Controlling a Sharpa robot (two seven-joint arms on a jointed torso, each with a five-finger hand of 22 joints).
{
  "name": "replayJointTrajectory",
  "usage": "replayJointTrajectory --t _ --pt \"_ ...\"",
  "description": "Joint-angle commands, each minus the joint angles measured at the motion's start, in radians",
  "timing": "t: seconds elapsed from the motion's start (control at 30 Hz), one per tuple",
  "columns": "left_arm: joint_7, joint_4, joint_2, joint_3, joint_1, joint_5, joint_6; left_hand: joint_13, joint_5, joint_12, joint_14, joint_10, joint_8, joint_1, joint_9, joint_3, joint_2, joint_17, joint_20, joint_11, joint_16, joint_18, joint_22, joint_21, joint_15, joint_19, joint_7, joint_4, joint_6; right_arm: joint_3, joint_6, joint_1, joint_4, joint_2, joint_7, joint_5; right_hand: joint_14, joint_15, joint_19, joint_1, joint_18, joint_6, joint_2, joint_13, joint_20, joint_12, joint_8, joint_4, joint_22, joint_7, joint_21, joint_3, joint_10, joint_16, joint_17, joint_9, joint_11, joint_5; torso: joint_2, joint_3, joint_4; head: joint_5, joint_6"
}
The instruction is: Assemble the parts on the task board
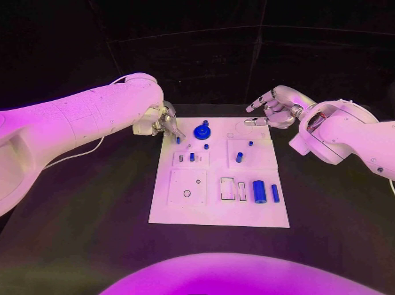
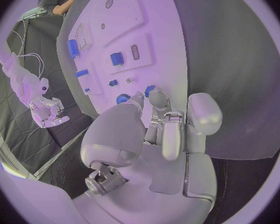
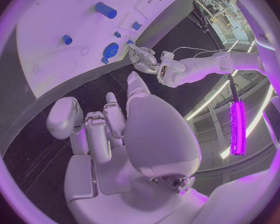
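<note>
Head view: my left hand (image 1: 162, 120) hung at the far-left corner of the board (image 1: 219, 218), fingertips down beside the round blue part (image 1: 201, 131); whether it pinched anything I could not tell. My right hand (image 1: 275, 107) hovered off the far-right corner, fingers apart, holding nothing.

Left wrist view: my fingers (image 2: 157, 98) curled just beside a blue part (image 2: 122, 99).

Right wrist view: my fingers (image 3: 71, 119) stood apart over the table (image 3: 47, 149).

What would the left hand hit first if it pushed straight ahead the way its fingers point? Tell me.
Probably the small blue peg beside the round blue part on the white board; the left hand points at it, though depth is unclear.
</note>
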Motion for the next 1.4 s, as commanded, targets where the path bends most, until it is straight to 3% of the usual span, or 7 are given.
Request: replayJointTrajectory --t 0.03,0.23,0.37,0.53,0.6,0.93,1.4 --pt "0.014 -0.002 0.003 0.000 0.001 -0.005 0.004 -0.002 0.000 0.005 0.099 -0.005 -0.006 0.015 -0.003 0.004 0.005 0.229 0.003 0.000 0.006 0.000 0.002 0.006 0.006 0.002 -0.001 -0.007 0.007 0.001 0.005 0.002 0.001 0.001 0.008 -0.002 0.106 -0.005 -0.006 -0.006 0.018 -0.002 0.004 -0.002 -0.002 -0.002 -0.002 0.000 -0.001 -0.001 -0.006 -0.006 -0.005 0.003 0.264 -0.001 0.000 -0.001 0.000 -0.0001 0.0003 -0.001 -0.001" --pt "0.022 -0.007 0.007 0.000 -0.001 -0.005 -0.006 -0.005 0.000 0.005 0.099 -0.007 -0.009 0.065 -0.012 0.040 0.037 0.229 0.002 -0.001 0.006 0.000 0.004 0.006 0.005 0.002 -0.002 -0.039 0.005 0.001 0.005 0.002 0.001 0.002 0.009 -0.002 0.106 -0.005 -0.006 -0.006 0.018 -0.002 0.004 -0.002 -0.002 -0.002 -0.002 0.000 -0.001 -0.001 -0.006 -0.006 -0.005 0.003 0.264 -0.001 0.000 -0.001 0.000 0.0000 0.0000 -0.001 -0.002" --pt "0.028 -0.010 0.009 0.000 -0.002 -0.005 -0.012 -0.007 0.001 0.002 0.100 -0.011 -0.013 0.131 -0.020 0.102 0.065 0.230 0.000 -0.005 0.007 0.000 0.008 0.008 0.002 0.003 -0.006 -0.089 -0.004 0.001 0.007 0.002 0.001 0.002 0.008 -0.002 0.106 -0.005 -0.006 -0.006 0.018 -0.001 0.006 0.000 -0.002 0.000 -0.002 0.000 -0.001 -0.002 -0.006 -0.006 -0.004 0.003 0.264 -0.001 0.000 0.000 0.000 -0.0001 -0.0003 0.000 -0.003" --pt "0.036 -0.010 0.009 0.000 -0.003 -0.005 -0.009 -0.011 0.002 -0.003 0.100 -0.015 -0.015 0.178 -0.028 0.179 0.066 0.231 -0.002 -0.005 0.007 -0.001 0.010 0.008 0.001 0.003 -0.005 -0.142 -0.010 0.001 0.009 0.002 0.001 0.002 0.008 -0.002 0.106 -0.005 -0.006 -0.006 0.018 -0.001 0.006 0.000 -0.002 0.000 -0.002 0.000 -0.001 -0.002 -0.006 -0.006 -0.004 0.003 0.264 -0.001 0.000 0.000 0.000 0.0001 0.0003 -0.001 -0.004" --pt "0.041 -0.010 0.008 0.000 -0.004 -0.005 -0.005 -0.014 0.002 -0.006 0.100 -0.015 -0.012 0.190 -0.030 0.234 0.059 0.232 -0.001 -0.003 0.008 -0.001 0.013 0.009 0.003 0.003 -0.003 -0.172 -0.010 0.001 0.010 0.002 0.001 0.002 0.008 -0.002 0.106 -0.005 -0.006 -0.006 0.018 -0.001 0.006 0.000 -0.002 0.000 -0.002 0.000 -0.001 -0.002 -0.006 -0.006 -0.004 0.003 0.264 -0.001 0.000 0.000 0.000 0.0002 0.0005 -0.001 -0.004" --pt "0.063 0.029 -0.030 0.000 -0.005 0.041 -0.080 -0.017 0.007 -0.003 0.100 0.003 0.033 0.093 -0.025 0.479 -0.018 0.230 0.002 -0.005 0.007 0.000 0.017 0.007 0.005 0.003 0.001 -0.234 -0.007 0.001 0.013 0.002 0.001 0.001 0.008 -0.002 0.106 -0.005 -0.006 -0.006 0.018 -0.001 0.006 0.000 -0.002 0.000 -0.002 0.000 -0.001 -0.002 -0.006 -0.006 -0.004 0.003 0.264 -0.001 0.000 0.000 -0.001 0.0007 0.0021 0.000 -0.006" --pt "0.064 0.246 -0.159 0.000 -0.006 0.141 -0.252 -0.006 0.053 0.009 0.101 0.028 0.083 0.020 -0.009 0.611 -0.084 0.235 -0.004 -0.012 0.009 -0.002 0.027 0.009 -0.002 0.007 -0.011 -0.277 -0.001 0.001 0.014 0.002 0.000 -0.004 0.008 -0.002 0.106 -0.005 -0.005 -0.006 0.018 -0.001 0.008 -0.001 -0.002 -0.001 -0.001 -0.001 -0.002 -0.002 -0.006 -0.007 -0.004 0.003 0.264 -0.001 0.000 0.002 -0.001 0.0006 0.0015 0.012 -0.006"
